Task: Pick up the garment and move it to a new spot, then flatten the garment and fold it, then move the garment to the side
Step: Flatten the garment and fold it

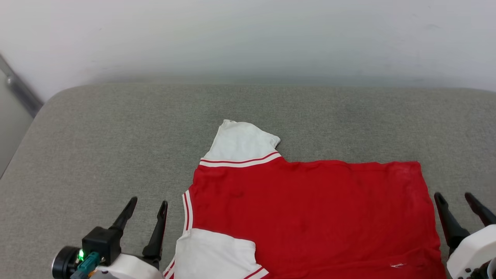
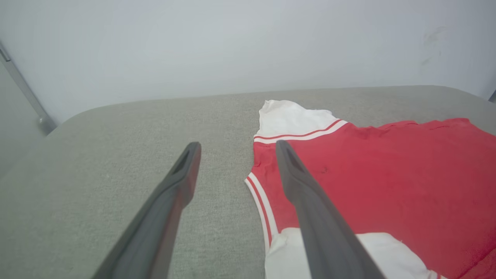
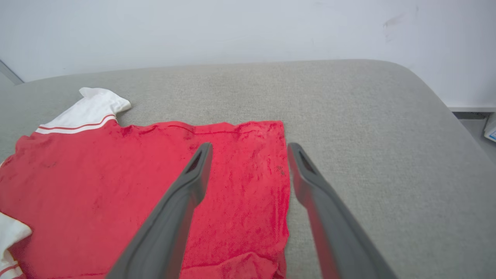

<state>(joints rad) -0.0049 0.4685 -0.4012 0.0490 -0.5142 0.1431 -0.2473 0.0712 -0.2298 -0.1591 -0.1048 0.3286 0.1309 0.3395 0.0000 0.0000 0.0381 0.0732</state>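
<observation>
The garment (image 1: 310, 213) lies spread flat on the grey cushion, plain red side up, collar trim to the left and hem to the right. One white sleeve (image 1: 242, 143) points to the far side, the other (image 1: 213, 252) lies at the near edge. The block letters are hidden. My left gripper (image 1: 149, 203) stands open just left of the collar, nothing between its fingers. In the left wrist view the garment (image 2: 387, 182) lies right of the left gripper (image 2: 236, 149). My right gripper (image 1: 455, 197) is open beside the hem; in its wrist view the right gripper (image 3: 250, 149) straddles the garment (image 3: 135, 182) hem.
The grey cushioned surface (image 1: 116, 128) runs wide to the left and behind the shirt. A pale wall (image 1: 248, 35) rises behind it. The cushion's left edge drops away near a grey metal bar (image 1: 21, 93).
</observation>
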